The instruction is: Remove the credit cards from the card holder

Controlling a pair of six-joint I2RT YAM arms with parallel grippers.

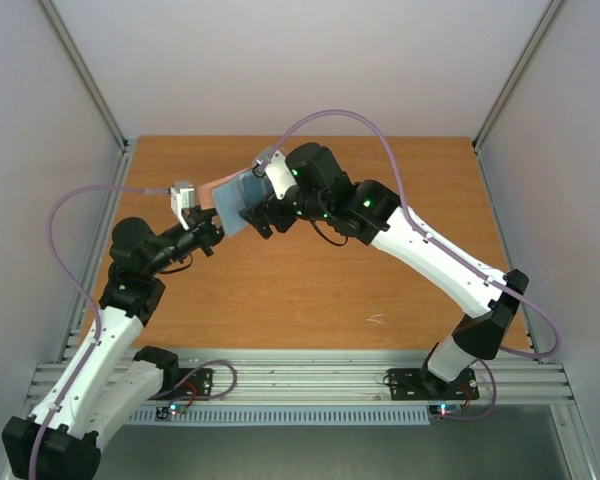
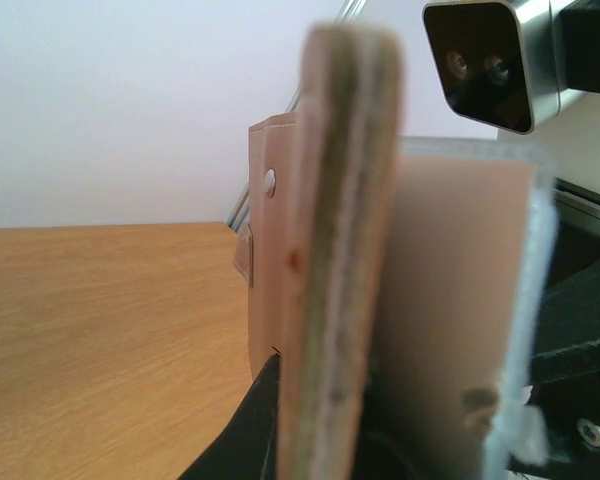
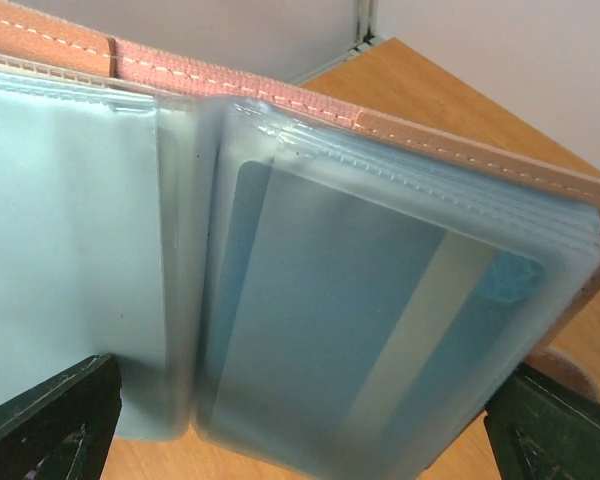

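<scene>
The card holder (image 1: 235, 200) is held up over the table (image 1: 310, 290), toward 11 o'clock of the board. It is spread open, its light blue sleeves facing my right wrist camera. A blue card (image 3: 380, 330) with a pale stripe sits in the right-hand sleeve. My left gripper (image 1: 218, 225) is clamped on the holder's taupe cover from 7 o'clock. My right gripper (image 3: 300, 445) stands wide, with fingertips (image 3: 50, 425) at 7 and 5 o'clock either side of the sleeves.
</scene>
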